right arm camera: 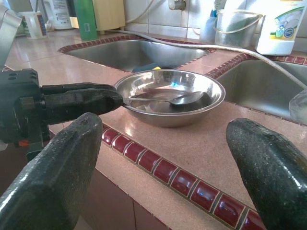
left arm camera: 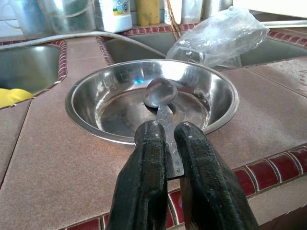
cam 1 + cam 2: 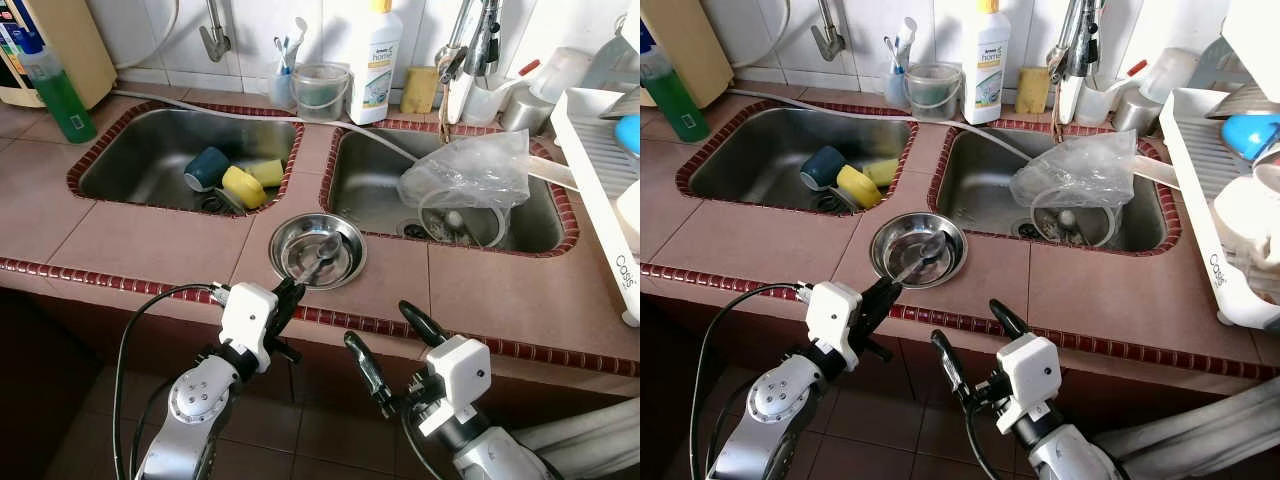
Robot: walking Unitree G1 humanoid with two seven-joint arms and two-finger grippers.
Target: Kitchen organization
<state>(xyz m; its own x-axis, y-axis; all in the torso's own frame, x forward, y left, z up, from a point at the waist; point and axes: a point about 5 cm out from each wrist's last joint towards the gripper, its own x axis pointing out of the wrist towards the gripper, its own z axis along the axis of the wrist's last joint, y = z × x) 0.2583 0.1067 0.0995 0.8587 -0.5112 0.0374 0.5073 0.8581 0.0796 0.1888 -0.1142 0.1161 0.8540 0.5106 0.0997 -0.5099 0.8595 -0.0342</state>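
Observation:
A steel bowl (image 3: 317,250) stands on the tiled counter between the two sinks. A metal spoon (image 2: 160,96) lies with its head in the bowl and its handle over the rim. My left gripper (image 3: 287,300) is at the counter's front edge, shut on the spoon's handle; the black fingers (image 2: 144,191) clamp it from both sides. My right gripper (image 3: 393,345) hovers above the counter's front edge, right of the bowl, open and holding nothing. The spoon (image 1: 168,99) and the left gripper's fingers (image 1: 81,101) also appear in the right wrist view.
The left sink (image 3: 130,150) holds a dark blue cup (image 3: 207,167) and yellow sponges (image 3: 245,185). A clear plastic bag (image 3: 470,170) lies over the right sink. A white dish rack (image 3: 605,190) stands at right. Bottles and containers line the back wall.

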